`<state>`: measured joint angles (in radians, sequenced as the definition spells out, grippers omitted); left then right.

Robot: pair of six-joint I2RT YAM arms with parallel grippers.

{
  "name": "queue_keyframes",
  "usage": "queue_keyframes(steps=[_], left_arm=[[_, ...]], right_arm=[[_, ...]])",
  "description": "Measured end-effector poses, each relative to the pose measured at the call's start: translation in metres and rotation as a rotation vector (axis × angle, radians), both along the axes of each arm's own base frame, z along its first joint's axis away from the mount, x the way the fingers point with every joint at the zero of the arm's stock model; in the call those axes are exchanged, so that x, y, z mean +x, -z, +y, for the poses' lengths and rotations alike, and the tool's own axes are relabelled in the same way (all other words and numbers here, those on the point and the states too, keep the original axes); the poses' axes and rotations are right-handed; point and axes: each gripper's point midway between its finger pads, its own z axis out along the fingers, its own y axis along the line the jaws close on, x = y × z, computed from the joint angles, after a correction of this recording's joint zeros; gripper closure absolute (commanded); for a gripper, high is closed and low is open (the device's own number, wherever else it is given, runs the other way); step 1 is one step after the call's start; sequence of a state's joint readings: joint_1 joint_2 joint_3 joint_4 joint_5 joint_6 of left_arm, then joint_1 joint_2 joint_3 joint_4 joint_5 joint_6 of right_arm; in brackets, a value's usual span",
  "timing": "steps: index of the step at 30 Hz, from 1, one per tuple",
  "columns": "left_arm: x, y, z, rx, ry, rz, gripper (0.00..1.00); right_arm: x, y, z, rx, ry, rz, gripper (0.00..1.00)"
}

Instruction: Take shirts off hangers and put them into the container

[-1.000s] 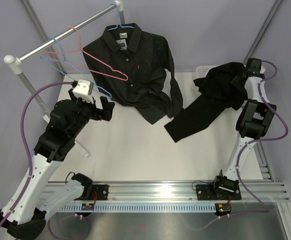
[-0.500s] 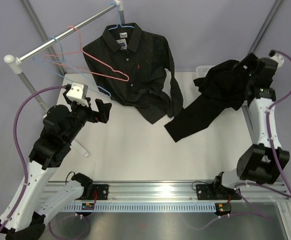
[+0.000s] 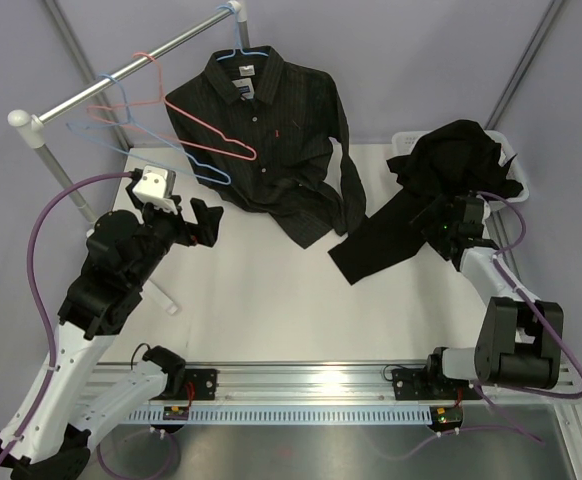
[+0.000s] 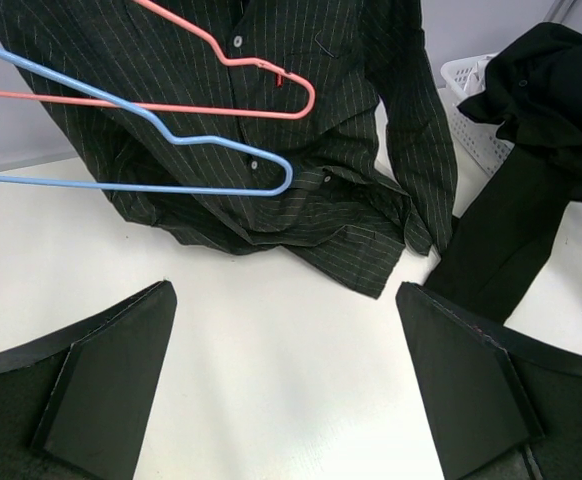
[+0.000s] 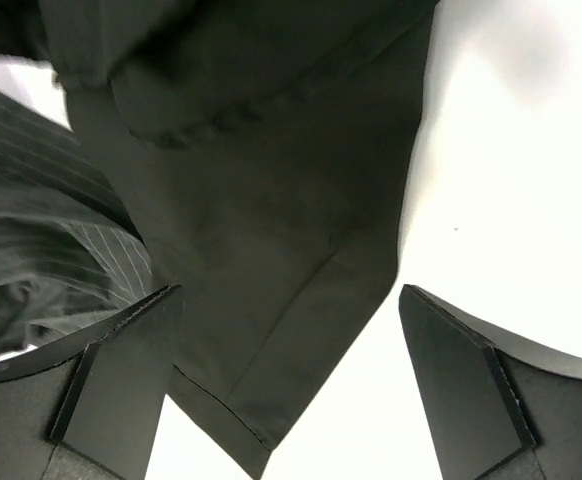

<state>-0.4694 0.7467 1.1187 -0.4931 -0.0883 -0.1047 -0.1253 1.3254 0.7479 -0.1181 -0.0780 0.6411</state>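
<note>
A pinstriped black shirt (image 3: 271, 140) hangs from the rail on a light blue hanger (image 3: 243, 52), its hem on the table. One pink hanger (image 3: 186, 135) and one blue hanger (image 3: 176, 160) hang bare beside it. A plain black shirt (image 3: 456, 160) is heaped in the white basket (image 3: 403, 138), and one sleeve (image 3: 381, 240) trails onto the table. My right gripper (image 3: 441, 225) stands open low over that sleeve (image 5: 271, 250), holding nothing. My left gripper (image 3: 206, 222) is open above bare table, short of the pinstriped shirt (image 4: 301, 120) and the bare hangers (image 4: 171, 185).
The silver rail (image 3: 131, 70) runs diagonally across the back left on a white-capped post (image 3: 21, 120). Grey frame poles rise at the back corners. The basket's lattice wall (image 4: 466, 100) sits at the table's far right edge.
My right arm swung sideways from the basket to the trailing sleeve, and its jaws opened off the black shirt. The left arm shifted slightly early on.
</note>
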Motion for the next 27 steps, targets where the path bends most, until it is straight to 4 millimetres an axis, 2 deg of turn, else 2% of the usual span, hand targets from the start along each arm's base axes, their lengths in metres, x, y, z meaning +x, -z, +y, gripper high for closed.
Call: queue_keyframes(steps=[6, 9, 10, 11, 13, 20, 24, 27], left_arm=[[0.000, 0.000, 0.001, 0.000, -0.003, -0.002, 0.01], [0.000, -0.001, 0.001, 0.000, -0.006, -0.002, 0.01], [0.000, -0.001, 0.001, 0.000, -0.006, -0.003, 0.01], [0.000, -0.001, 0.001, 0.000, -0.006, -0.003, 0.01], [0.000, -0.001, 0.001, 0.000, -0.008, -0.003, 0.01], [-0.001, -0.002, 0.003, -0.002, -0.014, -0.009, 0.01], [-0.002, -0.004, 0.004, -0.004, -0.018, -0.014, 0.01], [-0.002, -0.004, 0.005, -0.005, -0.020, -0.016, 0.01]], right_arm=[[0.001, 0.038, 0.033, -0.040, -0.072, 0.118, 0.02], [-0.002, 0.053, 0.040, -0.090, -0.073, 0.184, 0.02], [-0.002, 0.056, 0.042, -0.102, -0.071, 0.198, 0.08], [-0.003, 0.058, 0.042, -0.118, -0.066, 0.211, 0.08], [-0.003, 0.061, 0.042, -0.148, -0.056, 0.232, 0.05], [0.009, 0.059, 0.039, -0.237, -0.038, 0.296, 0.09], [0.009, 0.061, 0.039, -0.256, -0.052, 0.345, 0.11], [0.004, 0.066, 0.038, -0.262, -0.061, 0.386, 0.17]])
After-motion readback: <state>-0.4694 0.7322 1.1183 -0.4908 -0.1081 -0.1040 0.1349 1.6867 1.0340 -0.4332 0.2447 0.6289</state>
